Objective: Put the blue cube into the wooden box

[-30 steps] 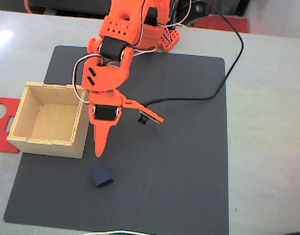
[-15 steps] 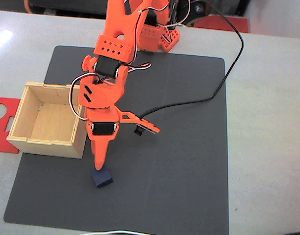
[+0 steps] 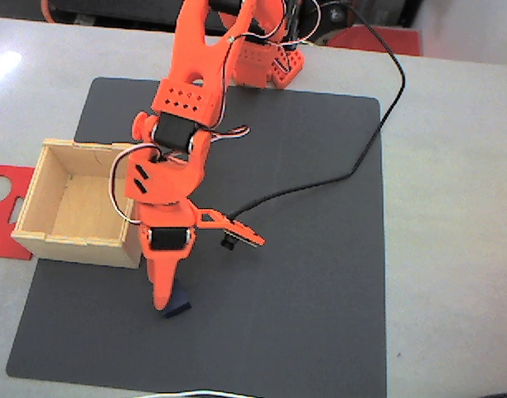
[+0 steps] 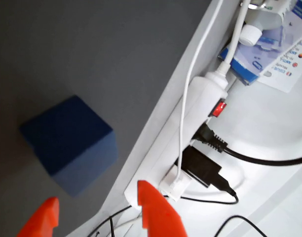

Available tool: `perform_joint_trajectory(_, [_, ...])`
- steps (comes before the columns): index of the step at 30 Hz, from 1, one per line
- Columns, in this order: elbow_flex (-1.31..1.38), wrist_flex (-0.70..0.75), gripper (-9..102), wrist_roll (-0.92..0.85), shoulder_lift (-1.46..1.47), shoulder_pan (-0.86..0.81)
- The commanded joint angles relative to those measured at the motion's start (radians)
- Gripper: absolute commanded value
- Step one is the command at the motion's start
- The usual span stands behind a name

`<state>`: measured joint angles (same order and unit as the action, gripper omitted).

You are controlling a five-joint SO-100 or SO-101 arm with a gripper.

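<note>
blue cube (image 3: 178,304) half-hidden, gripper (image 4: 94,210) (tips cropped)

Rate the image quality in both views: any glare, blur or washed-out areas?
Fixed view: soft and grainy, with a glare patch on the table at upper left; the blue cube is partly hidden by the pincer. Wrist view: the blue cube is slightly blurred, and the white power strip area is overexposed.

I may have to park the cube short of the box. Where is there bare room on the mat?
Bare: the dark mat right of the gripper, between the black cable and its near edge. Also the wooden box floor. Crowded: the strip between box and blue cube, filled by the arm.
</note>
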<state>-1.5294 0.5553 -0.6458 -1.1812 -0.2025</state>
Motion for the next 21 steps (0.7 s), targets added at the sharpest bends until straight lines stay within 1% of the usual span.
perform_joint_trajectory(1, [0.051, 0.006, 19, -0.005, 0.003, 0.017])
perform_joint_trajectory(10, [0.057, 0.025, 21, -0.029, 0.029, 0.035])
perform_joint_trajectory(12, [0.086, 0.049, 22, -0.032, 0.046, 0.041])
perform_joint_trajectory(15, [0.144, 0.087, 22, -0.035, 0.084, 0.049])
perform_joint_trajectory(21, [0.167, 0.089, 21, -0.051, 0.118, 0.064])
